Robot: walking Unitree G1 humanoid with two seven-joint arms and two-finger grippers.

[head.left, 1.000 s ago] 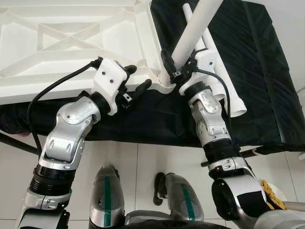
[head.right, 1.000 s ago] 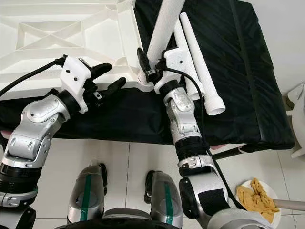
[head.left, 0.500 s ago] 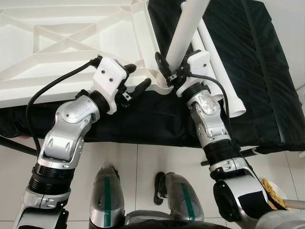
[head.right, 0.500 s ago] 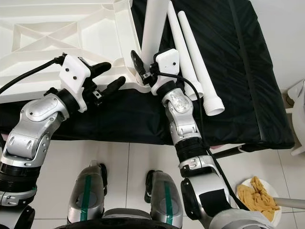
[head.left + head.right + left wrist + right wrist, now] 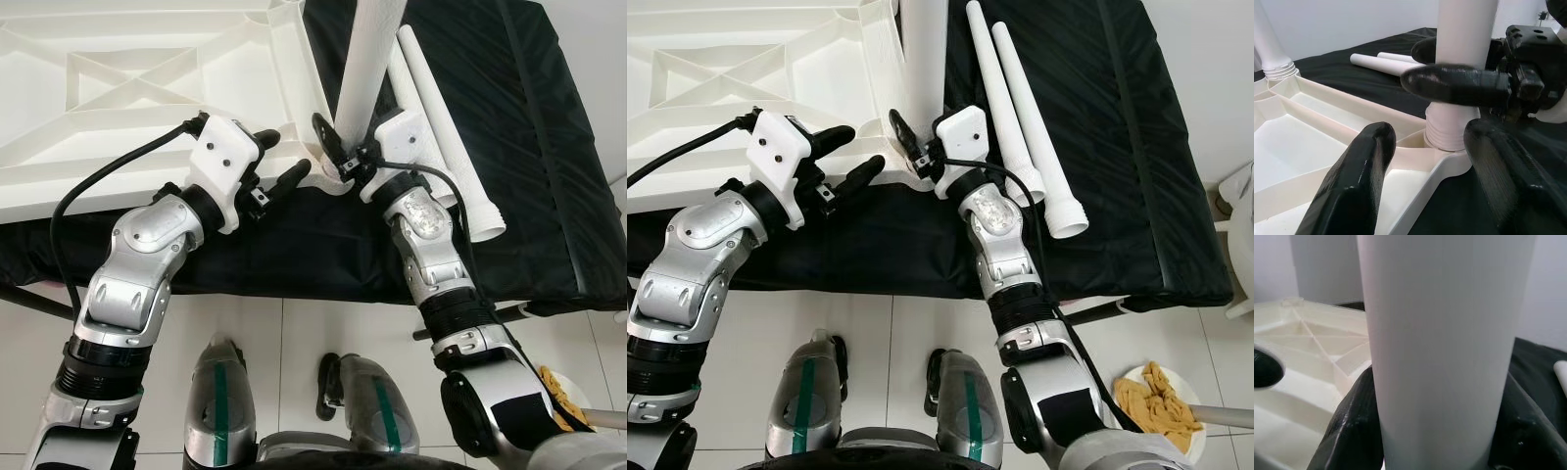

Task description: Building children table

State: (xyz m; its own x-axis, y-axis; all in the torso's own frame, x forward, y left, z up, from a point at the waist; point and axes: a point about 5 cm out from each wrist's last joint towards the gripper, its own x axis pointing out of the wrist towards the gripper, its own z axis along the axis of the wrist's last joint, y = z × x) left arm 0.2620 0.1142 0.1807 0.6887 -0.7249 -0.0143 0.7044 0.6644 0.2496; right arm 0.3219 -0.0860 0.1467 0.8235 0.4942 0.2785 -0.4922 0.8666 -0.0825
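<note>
Leg: your right gripper [image 5: 338, 157] pinches the table leg [image 5: 364, 69] upright at the tabletop [image 5: 147, 88] corner, frame centre.
Left gripper [image 5: 279, 162]: fingers spread, just beside the tabletop's near edge.
Room: two spare legs [image 5: 1024, 117] lie upper right on the black cloth [image 5: 1117, 176].

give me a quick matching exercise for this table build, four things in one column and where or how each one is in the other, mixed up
Things:
1. held leg
2. spare legs
3. left gripper
4. tabletop

States:
A. lying flat on the black cloth
B. upside down, ribs showing
C. open, by the tabletop's corner
D. upright in the corner socket, gripped by the right gripper

Pairs: 1-D, 2-A, 3-C, 4-B
</note>
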